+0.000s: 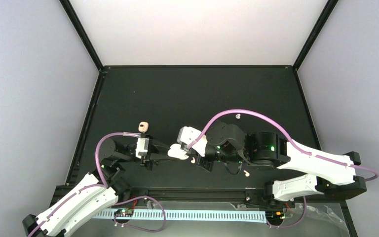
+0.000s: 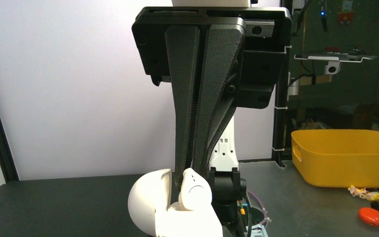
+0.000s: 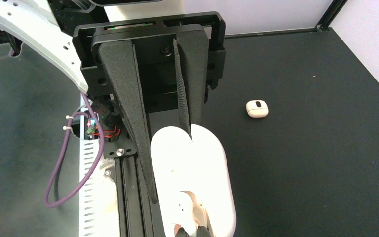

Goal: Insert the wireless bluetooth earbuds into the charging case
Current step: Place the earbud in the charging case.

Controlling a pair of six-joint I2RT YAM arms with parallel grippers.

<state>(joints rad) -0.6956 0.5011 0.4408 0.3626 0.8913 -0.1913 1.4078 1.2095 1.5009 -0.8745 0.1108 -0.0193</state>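
Gloss is our main worry: the charging case (image 3: 212,187) is smooth, hard, rounded plastic, and light enough, we judge, to swivel or squirt out of a pinch. It is at the front middle of the black table (image 1: 177,94), between the two arms, with its lid (image 2: 148,202) open. The right gripper (image 3: 172,165) is clamped on it, one finger lying along its side and the other partly hidden by the shell. We think the broad flanks of the body are the right place to hold it, clear of hinge and lid.

The left gripper (image 2: 190,170) has its fingers nearly together on the head of one earbud (image 2: 196,190), which stands in the open case. Tiny, stiff and slick, it wants a light pinch across the head, stem aimed into its socket. We cannot place the other earbud with certainty.
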